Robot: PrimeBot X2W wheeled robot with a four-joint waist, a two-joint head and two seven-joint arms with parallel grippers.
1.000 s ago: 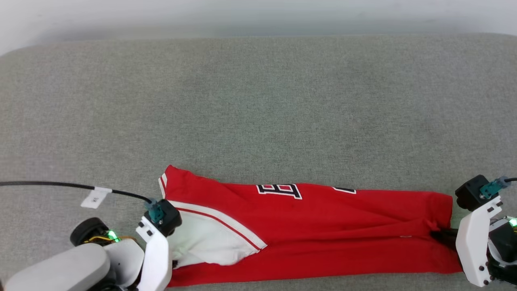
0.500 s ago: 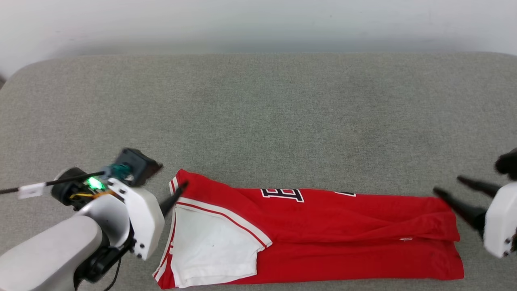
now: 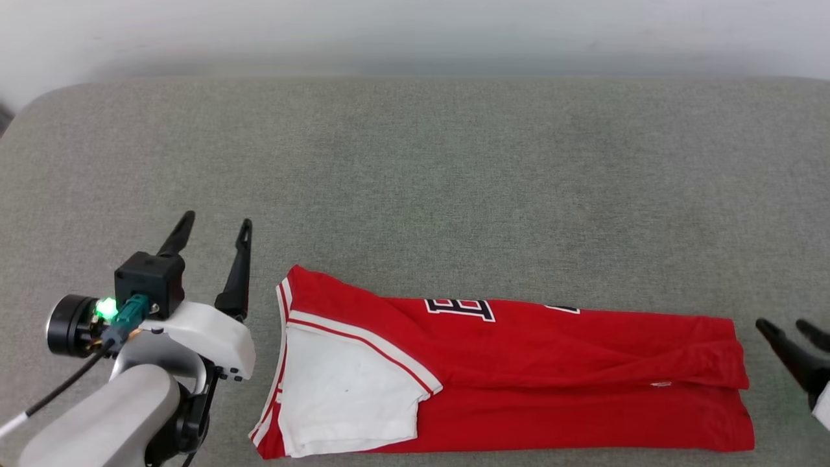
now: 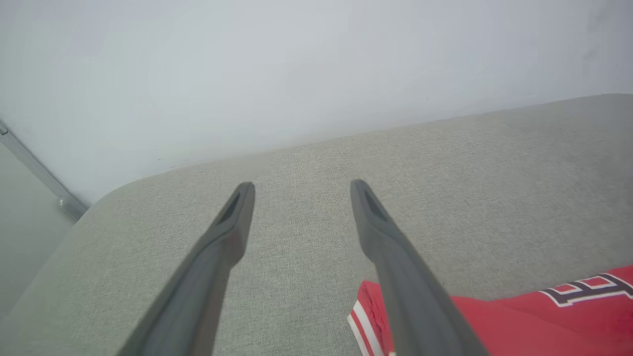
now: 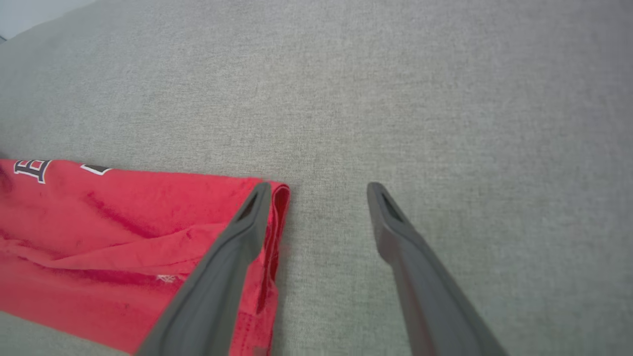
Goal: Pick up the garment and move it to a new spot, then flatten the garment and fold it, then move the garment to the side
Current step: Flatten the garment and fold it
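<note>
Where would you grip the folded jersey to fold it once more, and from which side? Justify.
Probably the hem end of the jersey, approached from the right by the open right gripper. The jersey lies as a long flat strip, and that short edge is stacked, straight and nearest it.

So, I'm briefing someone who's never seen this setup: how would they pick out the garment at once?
Find the wide grey cushion. Near its front edge, between the left gripper and right gripper, lies the garment, a long folded strip. Unlike them, it is bright red, with a white sleeve and black lettering.
</note>
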